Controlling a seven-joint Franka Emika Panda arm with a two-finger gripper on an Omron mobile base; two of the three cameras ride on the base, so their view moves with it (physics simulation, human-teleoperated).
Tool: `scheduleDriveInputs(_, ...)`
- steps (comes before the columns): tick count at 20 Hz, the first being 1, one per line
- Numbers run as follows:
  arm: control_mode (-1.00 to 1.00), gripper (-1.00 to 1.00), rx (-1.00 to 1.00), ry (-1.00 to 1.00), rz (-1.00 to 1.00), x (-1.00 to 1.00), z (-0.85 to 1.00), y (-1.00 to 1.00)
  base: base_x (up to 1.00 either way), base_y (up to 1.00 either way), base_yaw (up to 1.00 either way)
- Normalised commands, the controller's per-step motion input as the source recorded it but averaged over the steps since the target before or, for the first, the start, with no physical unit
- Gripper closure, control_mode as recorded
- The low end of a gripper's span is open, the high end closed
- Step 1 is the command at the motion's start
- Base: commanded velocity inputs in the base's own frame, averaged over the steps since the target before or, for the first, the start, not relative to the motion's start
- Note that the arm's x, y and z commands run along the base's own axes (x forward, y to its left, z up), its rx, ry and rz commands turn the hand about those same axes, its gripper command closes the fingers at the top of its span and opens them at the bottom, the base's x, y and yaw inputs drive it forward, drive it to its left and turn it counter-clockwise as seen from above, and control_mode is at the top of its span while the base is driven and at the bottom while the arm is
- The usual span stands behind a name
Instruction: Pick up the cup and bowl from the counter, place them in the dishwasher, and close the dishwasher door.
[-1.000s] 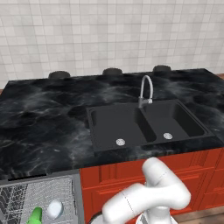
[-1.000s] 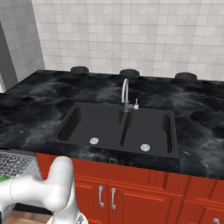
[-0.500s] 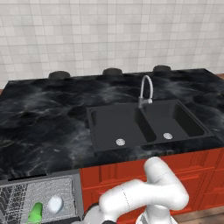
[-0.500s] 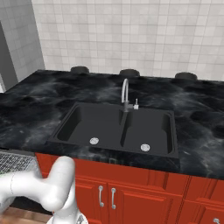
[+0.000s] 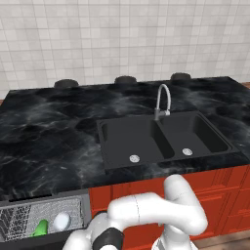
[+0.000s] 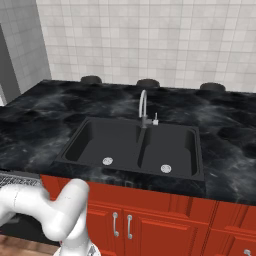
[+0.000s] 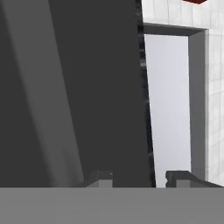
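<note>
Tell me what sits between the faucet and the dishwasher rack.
In the left base view, the sink basin and a strip of counter lie between the faucet and the dishwasher rack.

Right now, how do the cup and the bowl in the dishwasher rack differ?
Colour: the cup is bright green, the bowl is white with a pale tint. Shape: the cup shows as an elongated, slanted form, the bowl as a rounded one. Position: in the left base view the cup is left of the bowl, nearer the picture's bottom edge. Shared: both sit side by side in the dishwasher on its grey wire rack, similar in size.
</note>
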Motion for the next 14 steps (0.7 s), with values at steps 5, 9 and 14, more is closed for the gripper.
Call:
scheduleDriveInputs(5, -1.00, -1.00, -0.01, -0.04, 0.00, 0.81, 0.00, -0.38, 0.00, 0.00, 0.00)
scheduleDriveInputs(9, -1.00, -1.00, -0.02, -0.05, 0.00, 0.76, 0.00, -0.34, 0.00, 0.00, 0.00)
scheduleDriveInputs(14, -1.00, -1.00, -0.02, -0.05, 0.00, 0.72, 0.00, -0.34, 0.00, 0.00, 0.00)
